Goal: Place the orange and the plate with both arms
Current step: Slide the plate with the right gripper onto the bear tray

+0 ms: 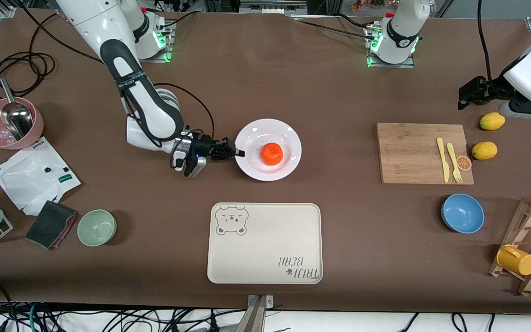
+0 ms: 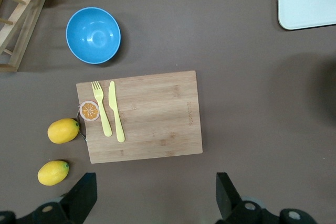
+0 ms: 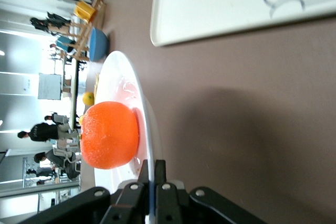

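Right arm stretched low; right end effector (image 1: 238, 152) pinches plate (image 1: 288, 133) rim, orange (image 1: 272, 153) on it. Left end effector (image 2: 152, 195) waits spread over the table (image 1: 339, 92).

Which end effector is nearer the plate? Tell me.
Right. The right end effector is shut on the plate rim, with the orange on it. The left end effector hangs open over the table beside the cutting board.

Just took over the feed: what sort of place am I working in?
Likely a robotics lab staged as a kitchen table: two bolted arms, the right gripper shut on the plate holding the orange, cables and a cutting board.
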